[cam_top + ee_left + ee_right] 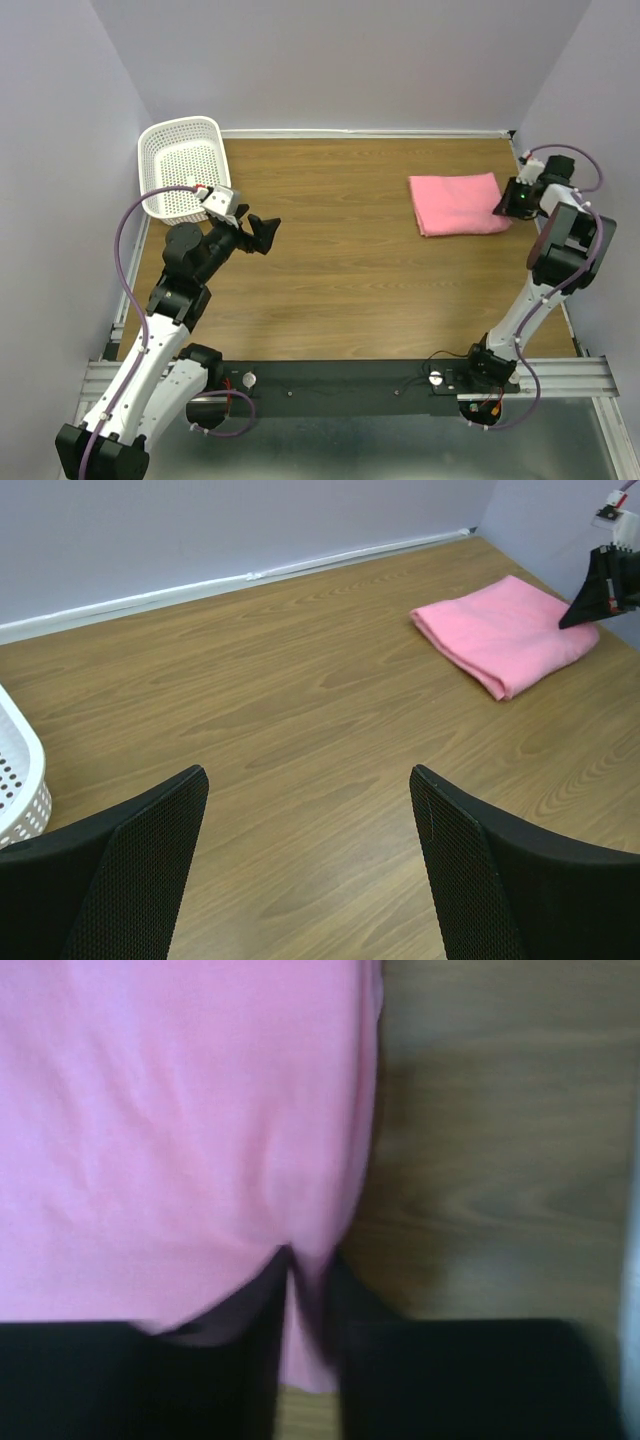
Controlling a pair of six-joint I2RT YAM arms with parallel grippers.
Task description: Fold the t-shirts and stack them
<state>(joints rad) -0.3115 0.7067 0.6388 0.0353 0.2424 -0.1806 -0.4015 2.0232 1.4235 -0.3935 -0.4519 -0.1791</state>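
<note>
A folded salmon-pink t-shirt (pixel 457 203) lies on the wooden table at the far right; it also shows in the left wrist view (pixel 505 632) and fills the right wrist view (pixel 180 1120). My right gripper (pixel 505 205) is at the shirt's right edge, shut on a pinch of its fabric (pixel 305 1280), with pink cloth showing between the black fingers. My left gripper (pixel 258 233) hovers over the left part of the table, far from the shirt, open and holding nothing (pixel 310 870).
A white perforated basket (pixel 185 168) stands at the far left corner, just behind the left arm, its rim in the left wrist view (pixel 20 780). Purple walls close the table at the back and both sides.
</note>
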